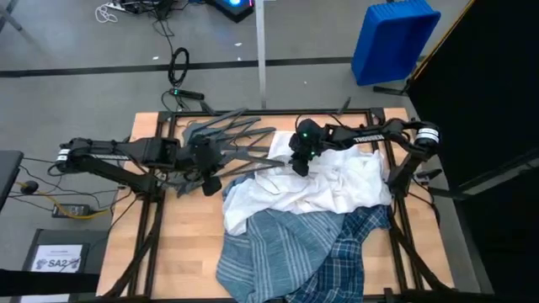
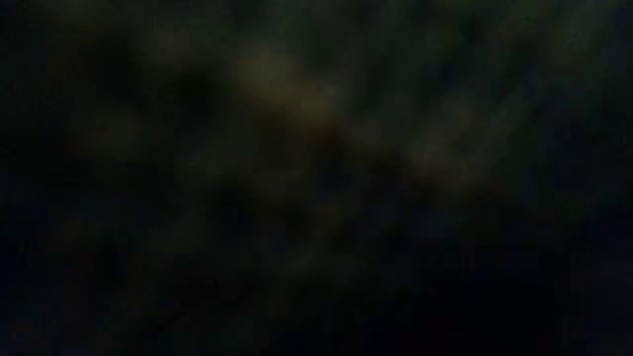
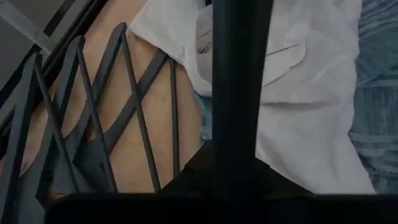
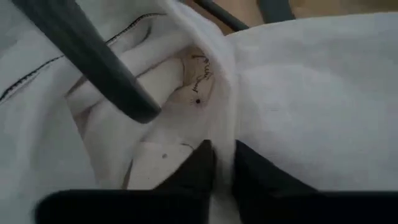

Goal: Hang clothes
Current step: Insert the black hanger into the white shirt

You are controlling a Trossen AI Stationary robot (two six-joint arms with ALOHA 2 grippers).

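From above I see my right gripper (image 1: pixel 301 165) down at the far edge of the white shirt (image 1: pixel 337 189), near the middle of the bench's (image 1: pixel 181 252) far side. Through its wrist camera the two dark fingers (image 4: pixel 193 171) are pinched together on a fold of white cloth beside the collar label (image 4: pixel 198 84), so it is clenched on the white shirt. The tip of a dark grey hanger (image 4: pixel 93 59) lies across the cloth just beside that pinch.

My left gripper (image 1: pixel 210 181) sits left of the shirt pile, at the near side of the fan of hangers (image 1: pixel 223 139) spread over the bench's far-left part. Its wrist camera shows a dark bar (image 3: pixel 235 93) running straight out between the fingers toward the white shirt, with crossed hanger arms (image 3: pixel 93 124) lying on the wood beside it; I read that as the gripper clamped on one hanger, whose far end reaches the shirt.

The white shirt lies crumpled toward the far right of the bench. The striped light blue shirt (image 1: pixel 269 252) lies against its near side, reaching the near edge, and the plaid shirt (image 1: pixel 354 248) lies right of that, toward the near right corner. The low camera shows only darkness.
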